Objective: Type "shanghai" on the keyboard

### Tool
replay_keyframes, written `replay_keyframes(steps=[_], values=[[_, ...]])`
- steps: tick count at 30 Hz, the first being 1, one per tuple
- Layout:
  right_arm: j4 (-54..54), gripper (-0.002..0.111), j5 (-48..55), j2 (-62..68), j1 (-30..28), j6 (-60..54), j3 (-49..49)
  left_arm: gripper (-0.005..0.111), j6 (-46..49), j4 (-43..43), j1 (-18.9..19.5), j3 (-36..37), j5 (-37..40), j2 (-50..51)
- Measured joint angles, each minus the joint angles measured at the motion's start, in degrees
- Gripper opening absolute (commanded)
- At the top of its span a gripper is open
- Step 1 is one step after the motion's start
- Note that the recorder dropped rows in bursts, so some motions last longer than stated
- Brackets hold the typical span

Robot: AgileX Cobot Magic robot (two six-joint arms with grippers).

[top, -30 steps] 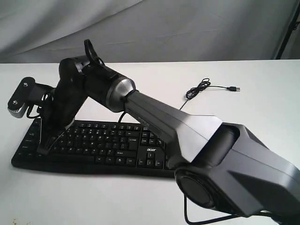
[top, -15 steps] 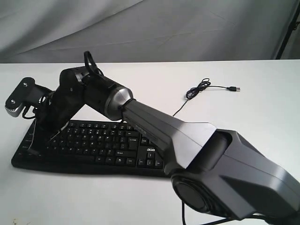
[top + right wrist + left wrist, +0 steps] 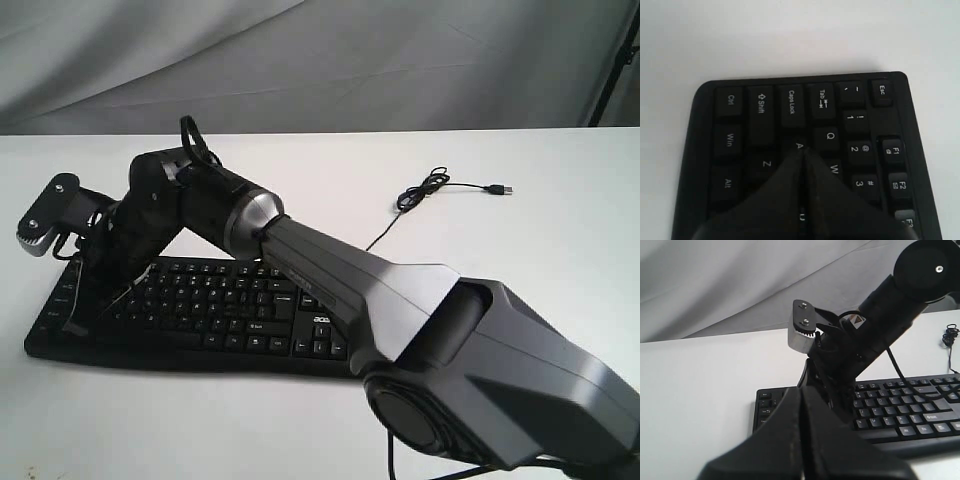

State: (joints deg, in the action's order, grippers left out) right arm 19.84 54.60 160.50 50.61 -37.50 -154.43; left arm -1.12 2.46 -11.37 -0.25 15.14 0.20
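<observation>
The keyboard lies flat at the near left of the white worktop, its long side running left to right. Its thin cable runs off to the far right, where it ends in a small coil and a loose USB plug. A grey cloth hangs behind the worktop, and a dark pole stands at the far right corner.

The right arm comes in from the near right and reaches across the middle to the keyboard's left end. In the exterior view its thick housing covers the near right end of the keyboard, and its wrist hides some of the left keys. The right tool is clenched, fingers pressed together to one point with nothing between them. In the right wrist view that point sits at the A key, beside Caps Lock and Q. Whether it touches the key cannot be told.

The left tool is likewise clenched on nothing. It is on the near side of the keyboard, in front of its left part, pointing toward the right arm's wrist.

A second ago the right tool stood further right on the key field. It has since moved toward the left end, with little change over the last half second. The keyboard and cable lie as before.
</observation>
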Motion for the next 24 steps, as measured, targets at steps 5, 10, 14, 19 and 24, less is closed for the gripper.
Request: replay_keyframes(steps=[5,10,14,19,24], values=[[0.00,0.000,0.22,0.00,0.00,0.00,0.00,0.000,0.00,0.00,0.00,0.00,0.00,0.00],[0.00,0.000,0.22,0.22,0.00,-0.24,0.00,0.000,0.00,0.00,0.00,0.00,0.00,0.00],[0.00,0.000,0.00,1.14,0.00,-0.36,0.00,0.000,0.00,0.00,0.00,0.00,0.00,0.00],[0.28,0.000,-0.41,1.14,0.00,-0.60,0.00,0.000,0.00,0.00,0.00,0.00,0.00,0.00],[0.37,0.000,-0.41,1.23,0.00,-0.60,0.00,0.000,0.00,0.00,0.00,0.00,0.00,0.00]])
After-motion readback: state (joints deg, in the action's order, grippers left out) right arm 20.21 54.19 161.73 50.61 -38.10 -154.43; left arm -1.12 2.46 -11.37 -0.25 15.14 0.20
